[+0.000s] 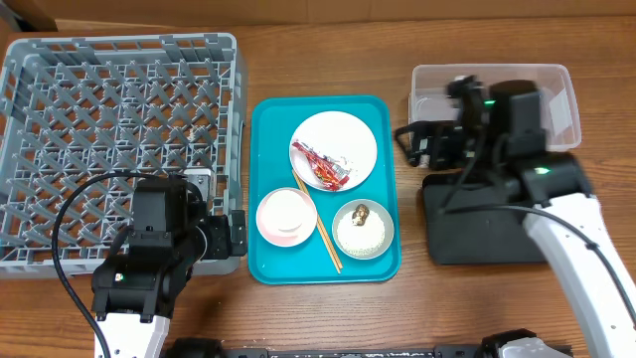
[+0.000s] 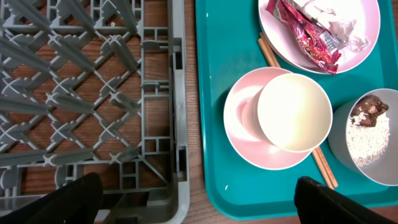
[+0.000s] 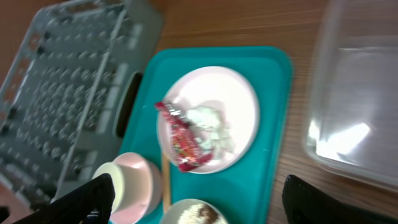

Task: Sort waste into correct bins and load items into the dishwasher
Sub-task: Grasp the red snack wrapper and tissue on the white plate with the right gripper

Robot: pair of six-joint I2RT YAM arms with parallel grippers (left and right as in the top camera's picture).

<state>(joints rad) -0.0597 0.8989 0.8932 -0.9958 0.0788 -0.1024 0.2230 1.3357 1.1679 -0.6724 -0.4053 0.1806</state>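
A round white plate (image 1: 348,139) on the teal tray holds a red snack wrapper (image 1: 322,168) and a white tissue (image 3: 208,124). A small white cup (image 2: 293,112) sits in a pink bowl (image 2: 242,121). A pale grey-white bowl (image 1: 363,230) holds rice and brown bits (image 2: 368,112). Wooden chopsticks (image 1: 320,221) lie between the bowls. The grey dish rack (image 1: 119,139) is at the left. The clear tub (image 1: 561,94) and black tray (image 1: 477,239) are at the right. My left gripper (image 1: 237,238) is open over the gap between rack and tray (image 2: 199,208). My right gripper (image 1: 414,144) is open beside the tub (image 3: 205,208).
The teal tray (image 1: 273,264) lies in the middle between the rack and the bins. Cables run from both arms over the rack's front and the black tray. Brown cardboard shows at the far left table edge.
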